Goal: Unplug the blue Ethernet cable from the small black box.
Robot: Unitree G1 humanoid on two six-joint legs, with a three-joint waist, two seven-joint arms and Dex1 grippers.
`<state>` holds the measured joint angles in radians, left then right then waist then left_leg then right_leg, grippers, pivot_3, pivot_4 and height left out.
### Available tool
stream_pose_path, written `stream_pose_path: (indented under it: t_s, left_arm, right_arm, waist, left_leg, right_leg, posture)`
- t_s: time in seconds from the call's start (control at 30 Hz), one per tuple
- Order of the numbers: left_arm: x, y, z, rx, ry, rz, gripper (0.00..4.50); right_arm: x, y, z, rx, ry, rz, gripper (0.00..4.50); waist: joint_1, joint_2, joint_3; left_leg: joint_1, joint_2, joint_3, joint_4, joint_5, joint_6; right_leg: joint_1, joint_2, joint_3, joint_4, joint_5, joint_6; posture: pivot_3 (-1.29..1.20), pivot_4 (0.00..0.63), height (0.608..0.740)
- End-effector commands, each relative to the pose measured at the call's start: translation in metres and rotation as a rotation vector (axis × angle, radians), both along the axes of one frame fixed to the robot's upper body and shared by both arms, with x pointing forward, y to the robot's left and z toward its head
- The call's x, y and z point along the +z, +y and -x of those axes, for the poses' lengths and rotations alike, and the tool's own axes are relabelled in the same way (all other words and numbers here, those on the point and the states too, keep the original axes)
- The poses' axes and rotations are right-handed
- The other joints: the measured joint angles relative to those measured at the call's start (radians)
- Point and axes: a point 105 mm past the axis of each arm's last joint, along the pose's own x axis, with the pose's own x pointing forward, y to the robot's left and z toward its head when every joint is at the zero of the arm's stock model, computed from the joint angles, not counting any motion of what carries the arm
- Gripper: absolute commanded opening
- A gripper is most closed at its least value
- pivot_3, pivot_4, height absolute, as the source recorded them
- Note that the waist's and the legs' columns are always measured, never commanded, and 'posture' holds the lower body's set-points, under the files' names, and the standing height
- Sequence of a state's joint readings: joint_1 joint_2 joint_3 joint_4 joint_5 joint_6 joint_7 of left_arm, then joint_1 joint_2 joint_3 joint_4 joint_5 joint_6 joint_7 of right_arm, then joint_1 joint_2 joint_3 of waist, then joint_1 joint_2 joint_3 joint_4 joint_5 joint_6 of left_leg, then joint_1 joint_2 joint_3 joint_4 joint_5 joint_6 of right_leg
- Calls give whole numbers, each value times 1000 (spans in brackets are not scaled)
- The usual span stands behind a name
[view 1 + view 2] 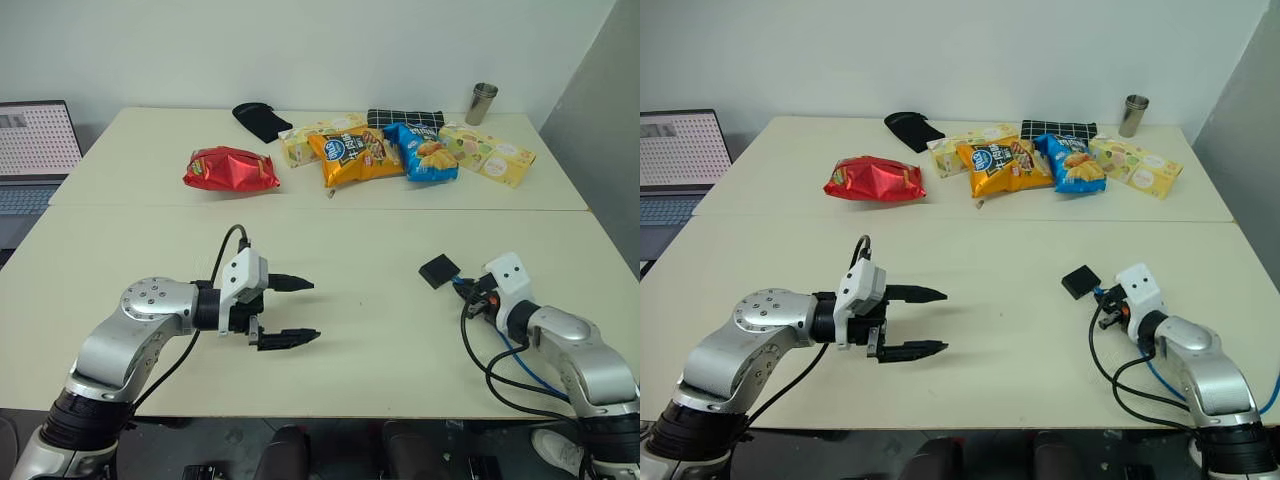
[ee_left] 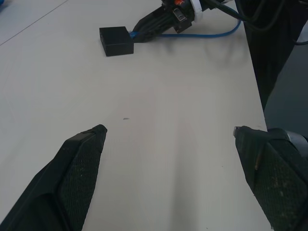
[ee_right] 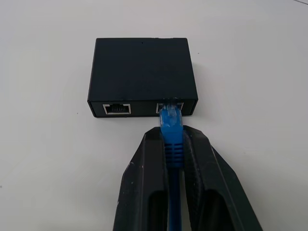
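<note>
- Left eye view: the small black box (image 1: 439,270) lies flat on the pale table (image 1: 360,245), towards its right side. The right gripper (image 1: 468,293) sits just to the near right of the box, and the blue Ethernet cable (image 1: 520,362) trails back under that arm towards the table edge. The left gripper (image 1: 292,311) hovers well apart from the box, its two fingers spread wide with nothing between them. Snack bags (image 1: 370,155) and a metal cup (image 1: 481,103) lie along the far side.
- Left wrist view: that gripper's fingers (image 2: 79,163) stand far apart over bare table; beyond them, the right gripper meets the box at the cable end.
- Right wrist view: the box shows two ports on its near face. The cable's blue plug sits in one port, the other is free. The right gripper's fingers (image 3: 144,187) are pressed together on the cable's ribbed boot just behind the plug.
</note>
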<state>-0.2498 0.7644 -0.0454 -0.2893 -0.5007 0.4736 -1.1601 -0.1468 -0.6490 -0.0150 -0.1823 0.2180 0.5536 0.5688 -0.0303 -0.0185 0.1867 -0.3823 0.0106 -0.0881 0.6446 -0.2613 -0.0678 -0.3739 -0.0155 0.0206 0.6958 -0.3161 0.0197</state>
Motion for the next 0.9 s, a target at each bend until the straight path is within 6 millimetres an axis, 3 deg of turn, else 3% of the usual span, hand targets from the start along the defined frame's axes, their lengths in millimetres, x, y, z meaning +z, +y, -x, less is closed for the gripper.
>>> stream_pose_path:
  t_s: [0.03, 0.27, 0.4, 0.77, 0.9]
  left_arm:
    - [9, 4, -8, 35, -17, 35, 4500]
    - [27, 4, -8, 64, 238, 278, 4500]
    - [31, 4, -9, 91, 324, 354, 4500]
    - [38, -10, -11, 81, 361, 436, 4500]
    - [39, -14, -11, 69, 364, 438, 3736]
  right_arm:
    - [31, 26, -3, 211, -141, 92, 157]
    - [66, 92, 8, 748, -506, 375, 157]
    - [82, 118, 13, 932, -675, 436, 156]
    - [104, 149, 18, 1040, -842, 390, 156]
    - [105, 153, 21, 1048, -843, 373, 155]
  waist:
    - [-1, 0, 0]
    - [-6, 0, 0]
    - [-4, 0, 0]
    - [0, 0, 1]
    - [0, 0, 0]
  left_leg:
    - [0, 0, 0, 0, 0, 0]
    - [0, 1, 0, 0, 0, 0]
    - [0, 1, -1, 0, 0, 0]
    - [-1, 2, -3, 1, 0, -1]
    - [-1, 2, -3, 1, 0, -1]
  right_leg:
    - [0, 0, 0, 0, 0, 0]
    - [-1, 1, -1, 0, 0, 0]
    - [-1, 0, -1, 0, 0, 0]
    - [0, -3, -2, 1, 0, 0]
    - [0, -3, -2, 1, 0, 0]
  posture:
    - [0, 150, 740]
    - [0, 150, 740]
    - [0, 150, 740]
    - [0, 150, 740]
    - [0, 150, 740]
